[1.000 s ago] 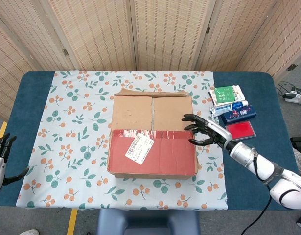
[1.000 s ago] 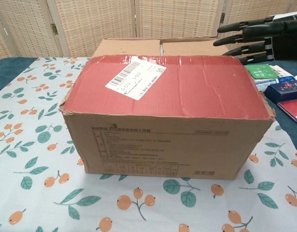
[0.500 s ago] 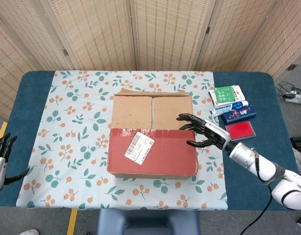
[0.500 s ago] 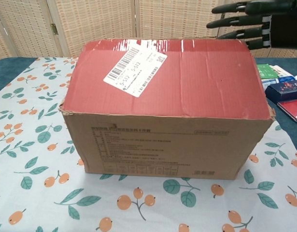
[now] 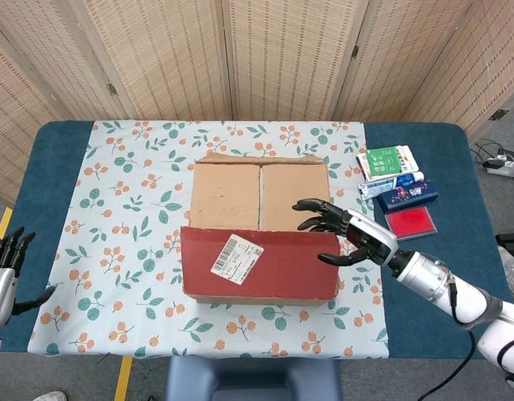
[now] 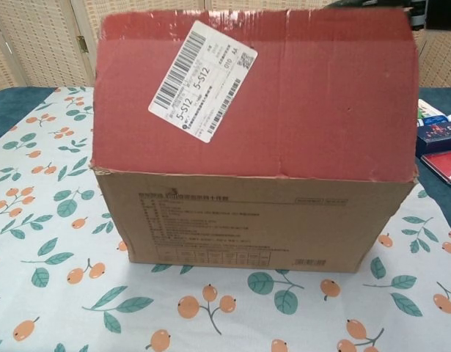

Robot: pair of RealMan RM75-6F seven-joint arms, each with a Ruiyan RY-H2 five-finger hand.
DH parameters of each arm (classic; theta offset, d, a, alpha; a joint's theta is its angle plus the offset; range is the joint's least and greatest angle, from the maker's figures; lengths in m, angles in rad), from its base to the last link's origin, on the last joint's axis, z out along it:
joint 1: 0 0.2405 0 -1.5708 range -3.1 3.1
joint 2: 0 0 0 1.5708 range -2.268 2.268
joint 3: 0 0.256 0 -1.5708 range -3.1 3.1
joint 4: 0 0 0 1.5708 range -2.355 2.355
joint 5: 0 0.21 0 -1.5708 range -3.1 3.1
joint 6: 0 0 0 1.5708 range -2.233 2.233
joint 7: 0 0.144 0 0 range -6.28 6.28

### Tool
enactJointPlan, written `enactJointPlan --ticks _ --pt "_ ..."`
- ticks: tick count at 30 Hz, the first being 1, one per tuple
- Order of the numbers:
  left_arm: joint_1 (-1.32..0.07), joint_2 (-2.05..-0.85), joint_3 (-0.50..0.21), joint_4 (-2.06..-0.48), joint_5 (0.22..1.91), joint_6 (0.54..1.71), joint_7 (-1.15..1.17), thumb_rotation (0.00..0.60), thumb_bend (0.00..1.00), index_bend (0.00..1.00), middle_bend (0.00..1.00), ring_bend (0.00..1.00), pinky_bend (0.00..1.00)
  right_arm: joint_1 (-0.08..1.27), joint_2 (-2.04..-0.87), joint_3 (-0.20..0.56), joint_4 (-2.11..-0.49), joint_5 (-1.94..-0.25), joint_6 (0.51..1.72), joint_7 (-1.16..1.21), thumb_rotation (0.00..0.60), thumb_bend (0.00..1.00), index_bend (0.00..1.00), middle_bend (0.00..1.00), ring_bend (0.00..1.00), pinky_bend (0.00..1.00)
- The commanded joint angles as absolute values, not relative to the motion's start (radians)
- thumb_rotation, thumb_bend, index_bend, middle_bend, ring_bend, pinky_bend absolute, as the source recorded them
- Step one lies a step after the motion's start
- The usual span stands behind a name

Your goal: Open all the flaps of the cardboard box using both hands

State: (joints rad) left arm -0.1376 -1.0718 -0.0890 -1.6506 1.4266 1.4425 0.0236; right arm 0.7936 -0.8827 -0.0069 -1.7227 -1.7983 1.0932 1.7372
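The counter (image 5: 64,138) filled the head view, its leaf-print cloth (image 5: 123,192) spread under the box. Dead centre sat the cardboard box (image 5: 261,230), and its near red flap (image 5: 261,263) stood lifted almost upright, blocking most of the chest view with its white label (image 6: 203,81) showing. Behind it, the two plain inner flaps (image 5: 258,194) lay flat and shut.

The right robot hand (image 5: 344,238) sat at the flap's right end, fingers spread along the top edge and thumb lower on the red face; whether it truly pinched the card or only propped it, I could not tell. The left robot hand (image 5: 6,271) hung at the lower left edge of the frame, well apart from the box, released, fingers spread and holding nothing.

The risk, as I judged it: with only one end supported, the flap could slip off those fingertips and drop shut again, or twist and tear at its crease. A hard push might also shove the box sideways toward the packets (image 5: 394,180) and red pad (image 5: 411,223) at right.
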Motion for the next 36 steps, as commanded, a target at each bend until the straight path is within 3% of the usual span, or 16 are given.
enactJointPlan --ticks 1,14,22,31,36 --pt "-0.140 -1.064 -0.083 -1.653 1.434 1.432 0.008 0.600 0.26 0.00 0.00 0.00 0.00 0.796 -0.838 -0.028 -1.776 -1.836 1.125 1.762 0.519 0.32 0.11 0.11 0.23 0.28" --pt "-0.132 -1.068 -0.082 -1.658 1.444 1.458 0.022 0.600 0.26 0.00 0.00 0.00 0.00 0.767 -0.724 -0.085 -1.958 -1.929 1.179 1.632 0.517 0.32 0.11 0.10 0.22 0.29" --pt "-0.126 -1.067 -0.078 -1.664 1.463 1.477 0.024 0.600 0.26 0.00 0.00 0.00 0.00 0.678 -0.667 -0.165 -2.102 -1.990 1.180 1.393 0.515 0.32 0.10 0.10 0.22 0.31" --pt "-0.121 -1.065 -0.077 -1.664 1.472 1.488 0.018 0.600 0.26 0.00 0.00 0.00 0.00 0.601 -0.662 -0.256 -2.133 -2.095 1.197 1.258 0.517 0.32 0.07 0.10 0.22 0.31" --pt "-0.123 -1.065 -0.075 -1.664 1.473 1.483 0.019 0.600 0.26 0.00 0.00 0.00 0.00 0.585 -0.670 -0.257 -2.126 -2.084 1.187 1.163 0.519 0.32 0.07 0.09 0.22 0.31"
